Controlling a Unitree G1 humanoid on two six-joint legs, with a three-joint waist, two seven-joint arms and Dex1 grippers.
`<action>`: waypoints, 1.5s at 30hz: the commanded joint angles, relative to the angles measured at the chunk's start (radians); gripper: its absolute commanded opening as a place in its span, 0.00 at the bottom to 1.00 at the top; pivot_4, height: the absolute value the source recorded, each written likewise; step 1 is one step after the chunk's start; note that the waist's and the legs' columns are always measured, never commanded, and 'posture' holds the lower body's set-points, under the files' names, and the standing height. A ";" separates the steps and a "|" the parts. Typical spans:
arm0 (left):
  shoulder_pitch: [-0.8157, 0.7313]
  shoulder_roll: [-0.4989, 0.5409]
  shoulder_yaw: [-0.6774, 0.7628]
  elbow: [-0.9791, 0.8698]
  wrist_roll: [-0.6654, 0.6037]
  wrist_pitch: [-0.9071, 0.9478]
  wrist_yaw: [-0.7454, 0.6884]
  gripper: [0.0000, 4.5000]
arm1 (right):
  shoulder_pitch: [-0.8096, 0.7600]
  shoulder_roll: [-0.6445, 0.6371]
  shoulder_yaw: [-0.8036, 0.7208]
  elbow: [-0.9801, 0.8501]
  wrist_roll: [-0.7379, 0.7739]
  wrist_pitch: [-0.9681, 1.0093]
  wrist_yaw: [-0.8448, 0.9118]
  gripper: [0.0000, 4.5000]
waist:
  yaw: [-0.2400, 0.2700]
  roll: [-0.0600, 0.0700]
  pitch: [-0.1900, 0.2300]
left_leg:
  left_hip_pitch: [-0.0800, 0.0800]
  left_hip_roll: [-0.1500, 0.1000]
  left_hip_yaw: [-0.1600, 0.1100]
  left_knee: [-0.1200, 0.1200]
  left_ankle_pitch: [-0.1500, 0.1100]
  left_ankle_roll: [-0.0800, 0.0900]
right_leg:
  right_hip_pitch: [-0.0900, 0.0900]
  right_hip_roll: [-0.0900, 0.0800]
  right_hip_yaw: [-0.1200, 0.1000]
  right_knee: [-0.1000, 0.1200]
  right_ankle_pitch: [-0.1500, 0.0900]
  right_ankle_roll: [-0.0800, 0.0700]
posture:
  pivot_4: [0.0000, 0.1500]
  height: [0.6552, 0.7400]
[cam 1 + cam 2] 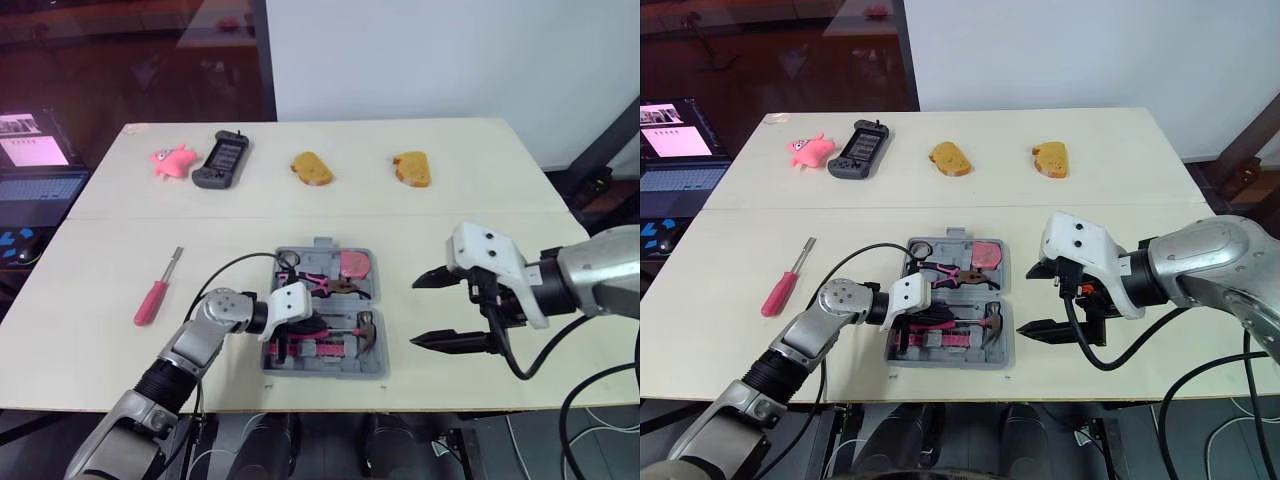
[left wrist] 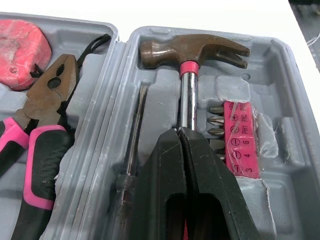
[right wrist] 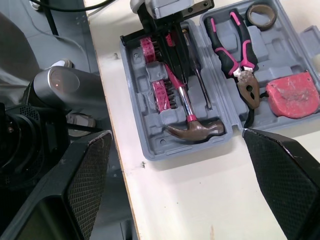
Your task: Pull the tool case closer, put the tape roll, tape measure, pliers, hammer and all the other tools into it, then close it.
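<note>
The open case point(image 1: 375, 366) sat near the table's point(image 1: 430, 225) front edge, the hammer point(image 2: 195, 50) lying in it. The left jaws were shut over the hammer's handle; the right jaws hung released beside the case. A screwdriver point(image 1: 154, 296) lay apart, left.

Grey tool case point(image 3: 146, 126) — pink-and-black pliers point(image 3: 239, 52); pink-banded brown hammer point(image 2: 192, 50)

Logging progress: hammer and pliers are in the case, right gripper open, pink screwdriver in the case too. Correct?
Not quite. The pink screwdriver lies on the table, left of the case, as the left eye view shows. The hammer and pliers are in the case, and the right gripper is open.
</note>
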 commanded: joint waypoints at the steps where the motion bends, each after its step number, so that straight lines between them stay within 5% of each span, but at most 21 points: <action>1: 0.060 0.035 -0.100 0.062 0.108 0.018 -0.014 0.02 | -0.021 -0.013 -0.008 -0.001 0.002 -0.003 0.008 1.00 | 0.000 0.001 -0.005 | 0.000 0.000 0.000 0.000 0.000 0.000 | 0.000 0.000 0.000 0.000 0.000 0.000 | 1.00 1.00; 7: 0.066 0.032 -0.082 0.042 0.092 0.031 -0.012 0.02 | -0.020 -0.006 0.001 0.004 -0.004 -0.008 0.008 1.00 | -0.001 0.001 -0.018 | 0.002 0.000 0.000 -0.004 0.000 0.000 | 0.000 0.000 0.000 -0.001 -0.001 0.001 | 1.00 1.00; 12: 0.057 0.019 0.057 -0.027 -0.053 0.108 -0.009 0.02 | -0.009 0.010 0.002 0.013 -0.019 -0.045 0.015 1.00 | -0.004 0.001 -0.017 | 0.001 0.000 0.000 -0.004 0.000 0.000 | -0.001 0.000 0.000 -0.001 -0.001 0.001 | 1.00 1.00; 16: 0.074 0.103 0.211 -0.163 -0.203 0.161 -0.058 0.02 | 0.054 0.056 -0.007 0.037 -0.058 -0.151 0.041 1.00 | -0.007 -0.001 -0.016 | 0.000 0.001 0.000 -0.005 0.000 0.000 | -0.003 0.001 0.000 0.000 -0.001 0.001 | 1.00 1.00; 19: 0.100 0.167 0.305 -0.216 -0.269 0.183 -0.066 0.20 | 0.118 0.092 -0.040 0.083 -0.074 -0.241 0.093 1.00 | -0.003 0.000 -0.015 | 0.000 0.001 0.000 -0.005 0.000 0.000 | -0.003 0.000 0.000 0.000 -0.001 0.001 | 1.00 1.00; 26: 0.301 0.343 0.681 -0.240 -0.396 0.205 -0.045 1.00 | 0.268 0.185 -0.079 0.278 -0.212 -0.451 0.111 1.00 | -0.007 -0.001 -0.014 | 0.000 0.001 0.000 -0.006 0.000 0.000 | -0.004 0.000 0.001 -0.001 -0.001 0.001 | 1.00 1.00; 34: 0.676 0.343 1.119 -0.084 -0.441 0.082 -0.018 1.00 | 0.503 0.231 -0.256 0.597 -0.300 -0.617 0.168 1.00 | -0.001 -0.001 -0.013 | 0.000 0.001 0.002 -0.006 -0.001 0.000 | -0.003 0.000 0.002 -0.002 -0.003 -0.003 | 1.00 1.00; 45: 0.784 0.329 1.250 -0.002 -0.494 0.046 -0.010 1.00 | 0.518 0.247 -0.283 0.712 -0.334 -0.665 0.207 1.00 | -0.002 -0.001 -0.013 | 0.001 0.003 0.002 -0.006 -0.002 -0.003 | -0.002 -0.001 0.002 -0.003 -0.005 -0.006 | 1.00 1.00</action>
